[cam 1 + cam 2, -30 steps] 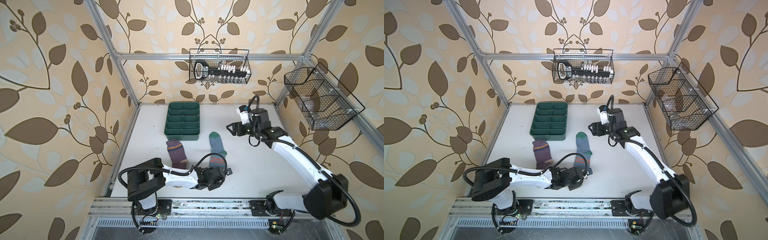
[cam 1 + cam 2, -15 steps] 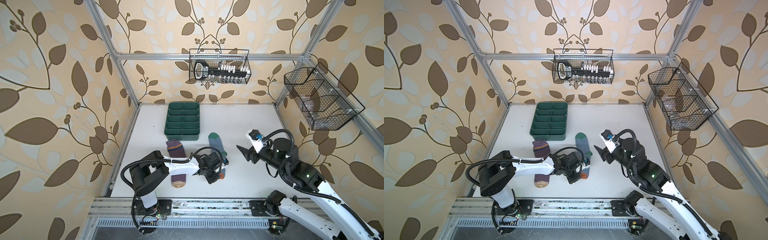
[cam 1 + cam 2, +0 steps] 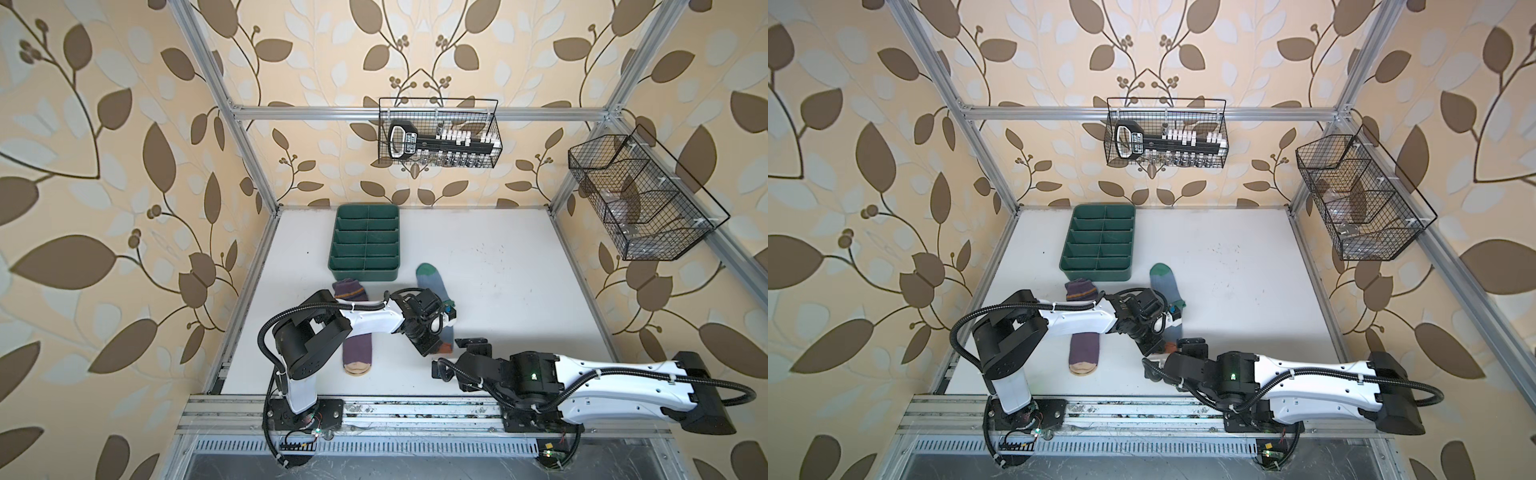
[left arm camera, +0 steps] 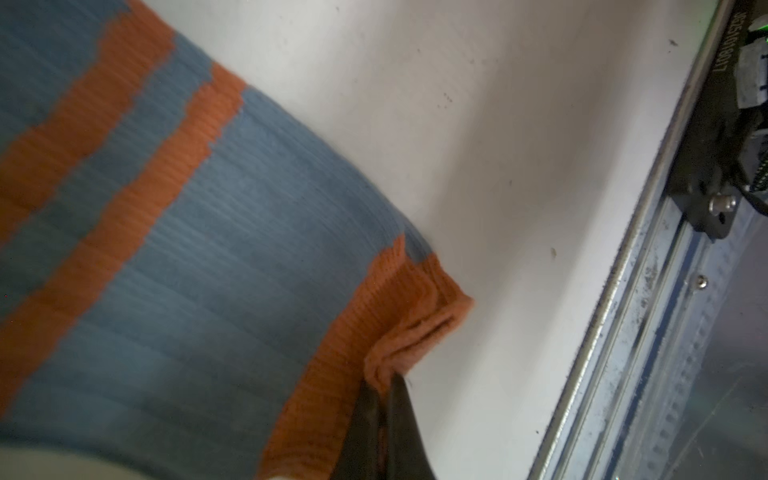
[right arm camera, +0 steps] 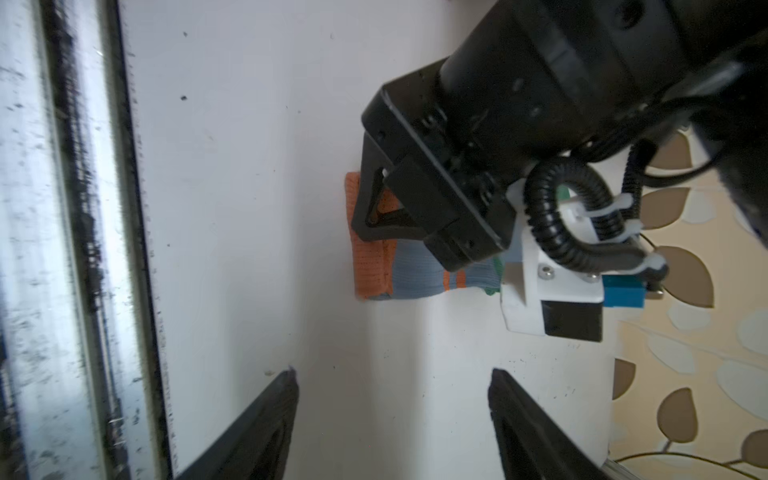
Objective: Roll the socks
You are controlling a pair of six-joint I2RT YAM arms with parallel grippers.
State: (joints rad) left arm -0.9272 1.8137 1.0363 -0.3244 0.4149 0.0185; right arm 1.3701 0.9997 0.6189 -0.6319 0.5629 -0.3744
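left gripper [image 4: 384, 384] clenches grey-blue sock [image 3: 431, 286] at its cuff; released right gripper [image 5: 394, 374] has arrived beside it, so rolling can begin.

This is a robot test cell in a lab, dressed up to look homely: a bare aluminium frame [image 3: 415, 113] boxes in a white table [image 3: 519, 270], with leaf-patterned wallpaper [image 3: 104, 208] covering the panels around it. A left arm [image 3: 370, 322] and a right arm [image 3: 615, 374] stand on a metal rail [image 3: 415, 409] at the front edge. The props are household ones: a wire basket [image 3: 436, 99] on the back bar, a second wire basket [image 3: 590, 166] at the side, a green divided tray [image 3: 363, 272], a purple sock [image 3: 357, 353] and a grey-blue sock [image 3: 430, 282].
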